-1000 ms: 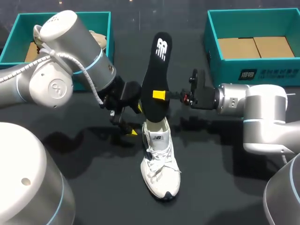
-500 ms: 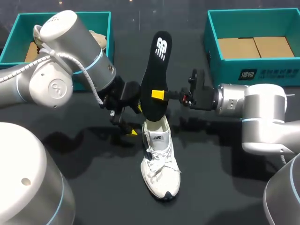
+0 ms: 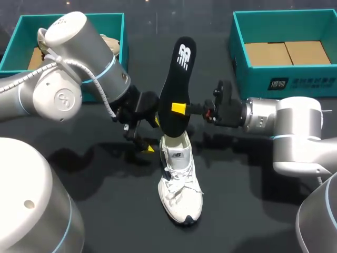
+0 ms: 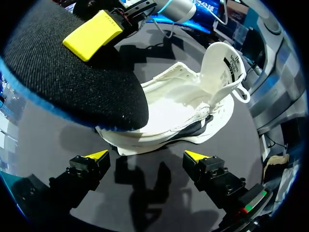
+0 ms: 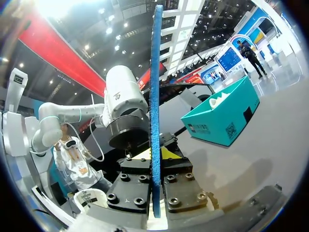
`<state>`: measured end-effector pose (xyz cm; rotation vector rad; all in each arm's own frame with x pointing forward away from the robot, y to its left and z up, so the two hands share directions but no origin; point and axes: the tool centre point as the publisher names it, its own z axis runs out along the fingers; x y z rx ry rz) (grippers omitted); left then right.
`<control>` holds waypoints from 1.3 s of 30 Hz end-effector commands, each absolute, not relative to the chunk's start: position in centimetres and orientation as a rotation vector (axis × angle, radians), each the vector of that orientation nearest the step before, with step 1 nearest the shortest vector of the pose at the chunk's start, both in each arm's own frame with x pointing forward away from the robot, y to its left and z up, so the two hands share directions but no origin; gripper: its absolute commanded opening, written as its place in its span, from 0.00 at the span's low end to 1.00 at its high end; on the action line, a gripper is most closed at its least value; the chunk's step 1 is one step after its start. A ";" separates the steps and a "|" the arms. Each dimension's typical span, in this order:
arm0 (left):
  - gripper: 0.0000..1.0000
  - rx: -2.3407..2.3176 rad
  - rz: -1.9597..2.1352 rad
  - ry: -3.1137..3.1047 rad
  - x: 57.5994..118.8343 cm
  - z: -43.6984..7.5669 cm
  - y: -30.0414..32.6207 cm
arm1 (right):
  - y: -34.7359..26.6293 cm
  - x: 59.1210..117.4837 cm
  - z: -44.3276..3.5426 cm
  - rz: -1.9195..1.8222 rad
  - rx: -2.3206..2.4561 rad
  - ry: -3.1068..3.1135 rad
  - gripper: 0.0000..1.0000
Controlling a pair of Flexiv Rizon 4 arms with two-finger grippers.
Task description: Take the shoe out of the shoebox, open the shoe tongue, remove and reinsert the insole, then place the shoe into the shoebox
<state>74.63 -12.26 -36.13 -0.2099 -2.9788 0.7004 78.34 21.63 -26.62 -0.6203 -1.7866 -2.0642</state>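
A white shoe [image 3: 179,179] lies on the black table, its heel towards my arms and its tongue pulled up; in the left wrist view the shoe [image 4: 183,111] lies just ahead of my open left gripper [image 4: 146,155]. The black insole [image 3: 176,79] with a blue edge stands upright above the heel, its lower end near the shoe's opening. My right gripper [image 3: 179,108] is shut on its lower part. The right wrist view shows the insole [image 5: 155,96] edge-on between that gripper's [image 5: 155,159] fingers. My left gripper [image 3: 154,135] stands left of the heel, touching nothing.
A teal shoebox [image 3: 239,52] with brown card inside stands at the back right. A second teal box [image 3: 21,31] stands at the back left, partly behind my left arm. Bare table lies in front of the shoe's toe.
My right gripper still holds the insole, whose top has leaned a little to the right. The left arm and the shoe have kept still.
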 end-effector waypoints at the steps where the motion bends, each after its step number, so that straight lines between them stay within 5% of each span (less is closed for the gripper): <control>1: 1.00 -0.211 0.699 -2.979 74.7 -36.3 -12.4 | 21.5 78.1 -26.8 -2.071 -0.616 -1.787 0.00; 39: 1.00 -0.211 0.699 -2.979 74.7 -36.3 -12.4 | 21.3 76.7 -30.1 -1.986 -0.606 -1.802 0.00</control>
